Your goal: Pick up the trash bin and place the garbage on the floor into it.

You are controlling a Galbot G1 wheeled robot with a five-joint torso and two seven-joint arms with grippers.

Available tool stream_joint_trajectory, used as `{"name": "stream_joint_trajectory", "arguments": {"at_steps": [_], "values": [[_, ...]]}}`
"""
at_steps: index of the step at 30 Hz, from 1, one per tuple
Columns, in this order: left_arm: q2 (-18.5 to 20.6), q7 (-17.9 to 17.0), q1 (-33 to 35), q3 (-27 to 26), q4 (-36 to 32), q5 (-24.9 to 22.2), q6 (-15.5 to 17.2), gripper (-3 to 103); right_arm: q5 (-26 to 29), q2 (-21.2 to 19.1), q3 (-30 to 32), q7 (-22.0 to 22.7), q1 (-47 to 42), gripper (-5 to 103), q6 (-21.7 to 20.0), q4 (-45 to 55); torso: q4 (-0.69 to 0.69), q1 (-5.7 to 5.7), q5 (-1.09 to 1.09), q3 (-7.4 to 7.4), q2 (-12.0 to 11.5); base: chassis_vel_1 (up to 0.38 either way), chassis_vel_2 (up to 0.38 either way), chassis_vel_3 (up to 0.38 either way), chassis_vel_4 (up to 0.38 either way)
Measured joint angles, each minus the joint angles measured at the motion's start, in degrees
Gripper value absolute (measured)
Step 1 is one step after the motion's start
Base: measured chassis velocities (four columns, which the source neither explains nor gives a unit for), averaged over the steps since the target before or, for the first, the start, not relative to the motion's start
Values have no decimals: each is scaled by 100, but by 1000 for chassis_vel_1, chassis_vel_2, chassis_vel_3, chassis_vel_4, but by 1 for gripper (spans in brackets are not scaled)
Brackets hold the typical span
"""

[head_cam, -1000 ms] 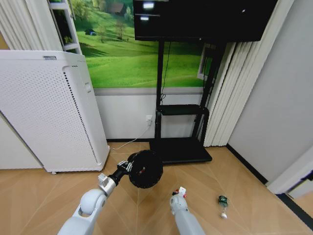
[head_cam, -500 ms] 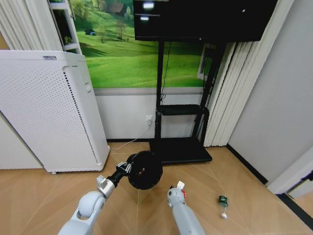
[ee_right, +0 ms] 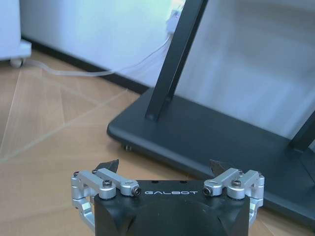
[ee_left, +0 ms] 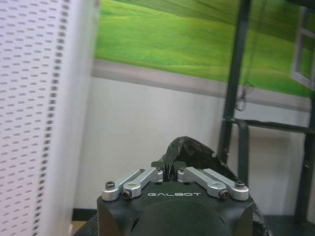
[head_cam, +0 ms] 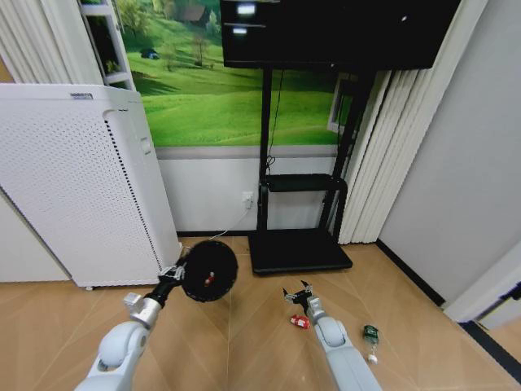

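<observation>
My left gripper (head_cam: 177,272) is shut on the rim of the trash bin (head_cam: 209,270), a round black mesh basket held off the floor (head_cam: 244,342) with its mouth turned toward me. A red scrap (head_cam: 208,279) lies inside it. The left wrist view shows the fingers pinching the bin's dark rim (ee_left: 170,167). My right gripper (head_cam: 298,293) is open and empty above the floor, its jaws spread wide in the right wrist view (ee_right: 164,167). A red-and-white scrap of garbage (head_cam: 299,322) lies on the floor just beside the right wrist. A small green bottle (head_cam: 371,333) lies farther right.
A tall white perforated air purifier (head_cam: 81,187) stands at the left. A black TV stand (head_cam: 299,248) with a flat base (ee_right: 206,137) is straight ahead, with a white cable (ee_right: 98,69) along the wall. Curtains and a grey wall close off the right.
The left arm swung the bin to the left and farther away. The right arm reached forward, its gripper now open, and the red-and-white scrap shows on the floor beside it.
</observation>
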Motion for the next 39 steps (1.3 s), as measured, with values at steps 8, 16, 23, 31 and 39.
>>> {"name": "stream_joint_trajectory", "arguments": {"at_steps": [8,16,23,31,39], "values": [[-8,-180,70,-105,-166,-379,84,8,-649,-46,17,-151,31,100,-515,-220,-6,0,1,0,0,0,0,0,0],[37,-308,-116,133,-179,-422,228,8,-1088,-236,-82,-1245,419,100,-1088,-869,-4,0,0,0,0,0,0,0,0],[35,-316,-248,226,-135,-382,277,8,-1300,-347,-252,-1895,883,100,-970,-1722,-4,0,0,1,0,0,0,0,0],[40,-295,-247,237,-146,-365,312,8,-1957,-282,-421,-2094,1592,100,-633,-2564,-3,0,0,0,0,0,0,0,0],[26,-287,-213,215,-184,-353,327,8,-2148,-397,-792,-2329,1871,100,-565,-2843,-5,0,0,1,0,0,0,0,0]]}}
